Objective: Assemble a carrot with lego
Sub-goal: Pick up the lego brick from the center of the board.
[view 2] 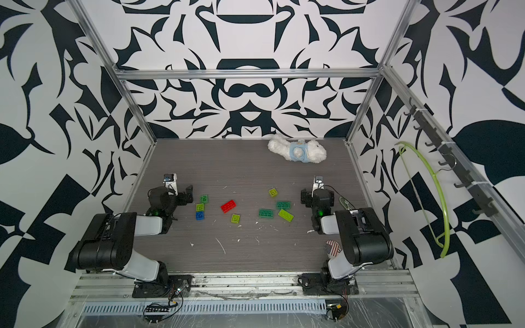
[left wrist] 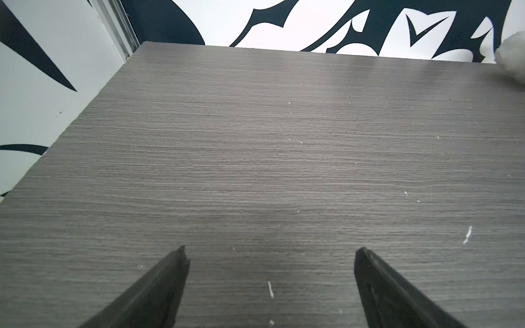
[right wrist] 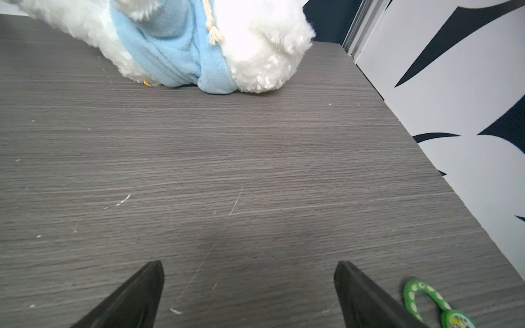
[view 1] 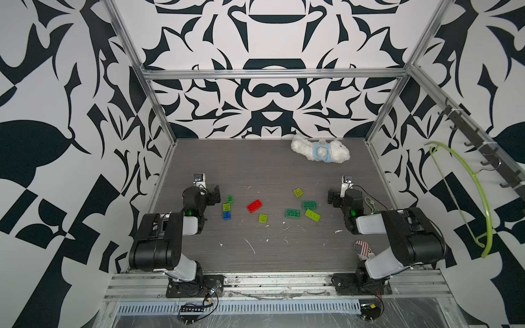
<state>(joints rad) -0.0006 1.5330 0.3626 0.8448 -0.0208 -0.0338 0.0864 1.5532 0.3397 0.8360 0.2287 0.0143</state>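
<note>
**Grey wood-grain table, loose bricks, no carrot yet**

The grey table (view 1: 255, 164), boxed in by black-and-white patterned walls, is where everything sits. The lego (view 1: 262, 218) is scattered loose in a band between my two arms. As far as I can tell every brick is studs up and no two are joined, so there's no carrot at all so far. My left gripper (left wrist: 271, 251) and right gripper (right wrist: 249, 264) are both spread wide with nothing in them, hovering over bare table. Neither wrist view shows a single brick.

My take on starting well: the blue brick (view 1: 227, 215) is nearest my left side. It sits just beside a lime square (view 1: 226, 206), with a green square (view 1: 230, 198) beyond that. I'd come straight down and close across the blue's free sides so I don't shove the neighbours.

The red brick (view 1: 254, 206) lies on its own in the middle, so it looks like an easy grab. The oblong greens (view 1: 293, 213) cluster near my right arm, so that arm should take them. I'd stay clear of the plush toy (view 1: 319, 152) at the back and the green ring toy (right wrist: 410, 298) beside my right fingers.
</note>
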